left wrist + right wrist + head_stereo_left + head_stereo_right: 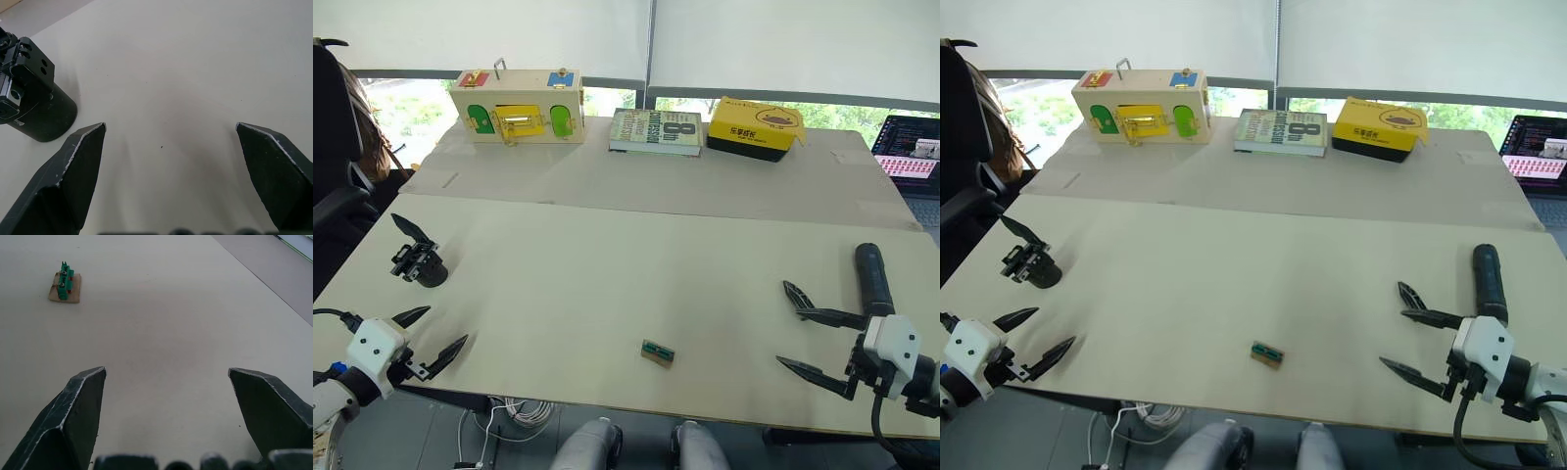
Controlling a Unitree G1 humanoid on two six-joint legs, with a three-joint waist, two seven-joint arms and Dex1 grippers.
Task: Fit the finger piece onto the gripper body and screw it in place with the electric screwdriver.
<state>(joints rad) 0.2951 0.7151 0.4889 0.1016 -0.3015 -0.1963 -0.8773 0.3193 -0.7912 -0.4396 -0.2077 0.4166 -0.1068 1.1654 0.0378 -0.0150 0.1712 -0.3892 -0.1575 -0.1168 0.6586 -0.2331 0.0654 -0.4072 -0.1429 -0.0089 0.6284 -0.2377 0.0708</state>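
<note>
The left gripper (429, 335) hovers with its fingers spread wide and empty at the near left edge of the table (607, 255). Just beyond it stands the gripper body (419, 262) on its rounded base — its own finger rises from its top, pointing up and away. The right gripper (806, 338) is also wide apart and holds nothing, low over the near right part of the table. The electric screwdriver (872, 276) lies on the table just beside this gripper, on its far side. A small green-and-tan block (657, 352) lies between the two grippers, near the front edge.
</note>
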